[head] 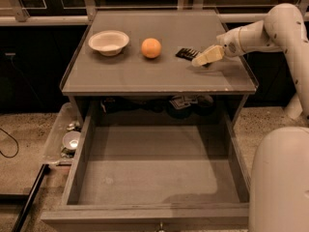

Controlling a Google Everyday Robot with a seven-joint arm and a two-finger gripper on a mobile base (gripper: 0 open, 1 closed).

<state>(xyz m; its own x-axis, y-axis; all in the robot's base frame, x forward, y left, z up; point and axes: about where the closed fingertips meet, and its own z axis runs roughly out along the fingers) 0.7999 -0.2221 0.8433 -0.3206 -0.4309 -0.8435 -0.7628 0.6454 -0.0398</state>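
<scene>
I've got the gripper point(203, 59) low over the right side of the table point(120, 79), its tip just beside the small black object point(187, 53), which lies on the tabletop right of centre. The jaws are open, but from here I can't tell whether they touch the object. Left of it sits the orange point(151, 48), and further left the white bowl point(108, 41). Below the tabletop the drawer point(79, 168) stands pulled open
</scene>
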